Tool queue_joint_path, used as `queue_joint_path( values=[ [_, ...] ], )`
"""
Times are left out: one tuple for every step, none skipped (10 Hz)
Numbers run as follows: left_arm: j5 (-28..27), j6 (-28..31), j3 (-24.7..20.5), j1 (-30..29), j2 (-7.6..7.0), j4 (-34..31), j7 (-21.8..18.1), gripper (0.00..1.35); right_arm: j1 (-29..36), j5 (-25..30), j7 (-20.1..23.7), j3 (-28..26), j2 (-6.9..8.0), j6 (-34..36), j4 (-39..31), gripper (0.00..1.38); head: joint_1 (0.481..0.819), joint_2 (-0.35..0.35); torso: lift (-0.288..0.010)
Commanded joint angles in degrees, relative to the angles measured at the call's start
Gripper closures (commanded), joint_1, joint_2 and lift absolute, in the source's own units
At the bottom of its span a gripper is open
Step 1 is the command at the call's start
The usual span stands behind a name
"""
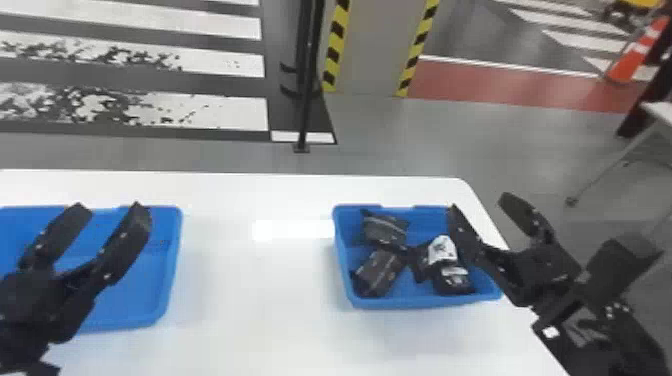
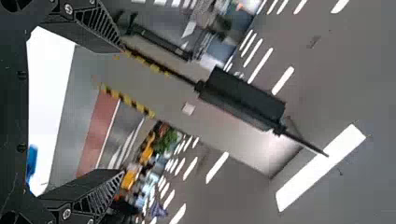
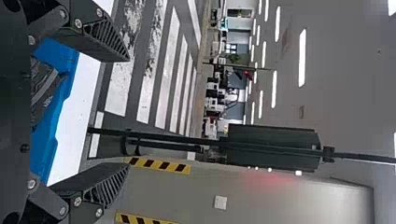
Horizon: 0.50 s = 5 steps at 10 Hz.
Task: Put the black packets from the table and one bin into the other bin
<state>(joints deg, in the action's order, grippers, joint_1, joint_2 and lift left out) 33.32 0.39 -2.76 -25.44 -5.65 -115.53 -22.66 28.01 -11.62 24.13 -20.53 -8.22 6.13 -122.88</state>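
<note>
My left gripper point(image 1: 107, 215) stands open over the left blue bin point(image 1: 172, 250), whose visible inside holds no packets. At the right bin's right side, my right gripper point(image 1: 477, 202) is open with nothing between its fingers. Several black packets lie in the right blue bin point(image 1: 415, 302): one at the back left point(image 1: 384, 229), one at the front left point(image 1: 378, 272), others with white labels toward the right point(image 1: 452, 279). In the left wrist view the left gripper point(image 2: 123, 112) has its fingers wide apart. The right wrist view has the right gripper point(image 3: 130, 114) raised well above the table.
The white table point(image 1: 250, 280) stretches between the two bins. Beyond its far edge stand a thin black post point(image 1: 306, 90) and a pillar with yellow-black stripes point(image 1: 372, 50). An orange cone point(image 1: 625, 65) stands on the floor at the far right.
</note>
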Motion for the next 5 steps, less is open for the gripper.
queue_joint_path(
  values=[
    [-10.6, -8.0, -3.1, -4.6, 2.31, -0.1, 3.1, 0.12, 4.9, -0.1, -1.5, 1.8, 1.19, -0.5, -4.3, 0.19, 0.695, -0.195, -0.11],
    [-17.0, -12.3, -3.8, -7.2, 2.66, -0.1, 5.3, 0.12, 8.3, 0.5, -2.9, 3.0, 1.63, -0.5, -7.6, 0.19, 0.695, -0.143, -0.11],
    [-21.7, -15.2, -3.6, -10.3, 3.01, -1.4, 7.8, 0.12, 11.2, 3.2, -3.4, 3.2, 2.07, -0.5, -10.2, 0.19, 0.695, -0.093, -0.11],
    [-25.1, -16.6, -2.8, -15.2, 3.45, -5.5, 12.6, 0.12, 15.4, 5.6, -4.2, 3.2, 2.25, -0.5, -14.0, 0.19, 0.695, -0.077, -0.11],
    [-27.6, -16.8, -4.4, -19.0, 4.6, -9.7, 16.6, 0.12, 19.4, 4.9, -5.1, 2.6, 2.25, -0.5, -16.4, 0.2, 0.695, -0.056, -0.11]
  ],
)
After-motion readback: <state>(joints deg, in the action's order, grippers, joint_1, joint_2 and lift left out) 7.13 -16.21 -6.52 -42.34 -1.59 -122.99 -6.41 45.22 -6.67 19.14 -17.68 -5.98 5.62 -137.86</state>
